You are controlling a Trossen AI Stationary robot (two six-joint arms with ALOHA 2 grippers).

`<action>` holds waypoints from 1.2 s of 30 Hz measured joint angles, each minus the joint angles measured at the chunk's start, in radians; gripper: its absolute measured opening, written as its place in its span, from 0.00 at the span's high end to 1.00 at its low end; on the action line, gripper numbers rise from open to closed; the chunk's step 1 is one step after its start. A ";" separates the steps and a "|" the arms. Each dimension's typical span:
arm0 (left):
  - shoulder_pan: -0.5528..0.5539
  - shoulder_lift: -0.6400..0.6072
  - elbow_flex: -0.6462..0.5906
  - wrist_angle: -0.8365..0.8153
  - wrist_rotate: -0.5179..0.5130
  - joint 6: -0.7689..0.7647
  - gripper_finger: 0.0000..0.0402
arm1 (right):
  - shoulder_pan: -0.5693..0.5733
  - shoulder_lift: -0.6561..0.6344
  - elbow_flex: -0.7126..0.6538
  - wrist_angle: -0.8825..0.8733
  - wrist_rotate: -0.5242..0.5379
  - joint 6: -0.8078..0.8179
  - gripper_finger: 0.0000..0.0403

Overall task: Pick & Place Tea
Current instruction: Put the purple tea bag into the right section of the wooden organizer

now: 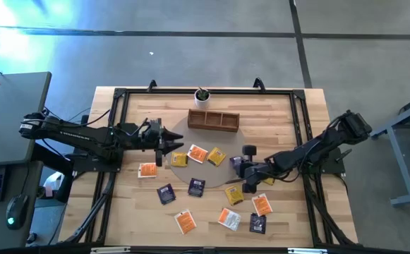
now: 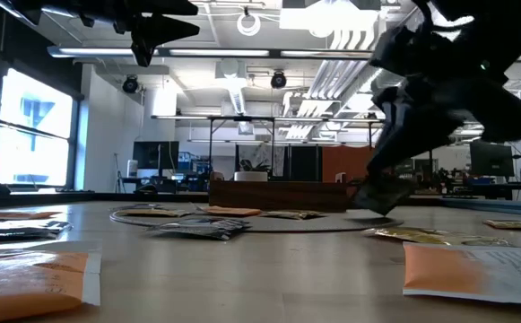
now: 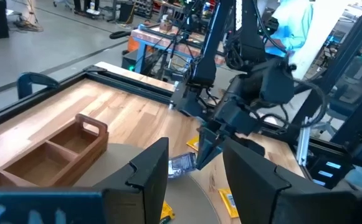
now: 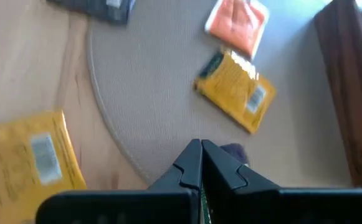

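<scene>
The tea (image 1: 222, 185) lies as flat square sachets scattered over the lower centre of the high view, below the brown wooden tray (image 1: 213, 120) at upper centre. The right gripper (image 1: 236, 164) sits low at centre-right over the grey round mat (image 1: 201, 166), beside a yellow sachet (image 1: 216, 156). The left gripper (image 1: 168, 143) hangs at centre-left, above the mat's edge.

In the low view the right gripper (image 2: 374, 201) is just above the mat right of centre, its tips on something dark and flat; the tray (image 2: 278, 194) stands behind it.

The left wrist view shows that arm's own fingers (image 3: 149, 177) spread apart with nothing between them, and the right gripper (image 3: 203, 151) at centre meeting a dark sachet (image 3: 182, 163) over the mat.

In the right wrist view the fingers (image 4: 190, 163) are pressed together at bottom centre, a dark sliver showing just beside them; whether a sachet is truly pinched I cannot tell. To do this well, I judge the lift should go straight up and slowly, checking that the thin edge stays caught. The nearby yellow sachet (image 4: 237, 91) lies flat, long axis running upper left to lower right.
</scene>
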 joint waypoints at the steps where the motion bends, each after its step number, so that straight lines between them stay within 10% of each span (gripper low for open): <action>1: 0.000 0.000 0.000 0.000 0.004 0.000 0.62 | 0.000 0.000 0.004 -0.002 0.003 -0.008 1.00; 27: 0.000 0.142 0.000 -0.086 -0.108 0.067 0.62 | -0.103 0.002 0.008 0.048 -0.040 -0.080 1.00; 36: 0.000 0.525 0.001 0.370 -0.023 0.183 0.62 | -0.102 0.002 0.009 0.049 -0.052 -0.077 1.00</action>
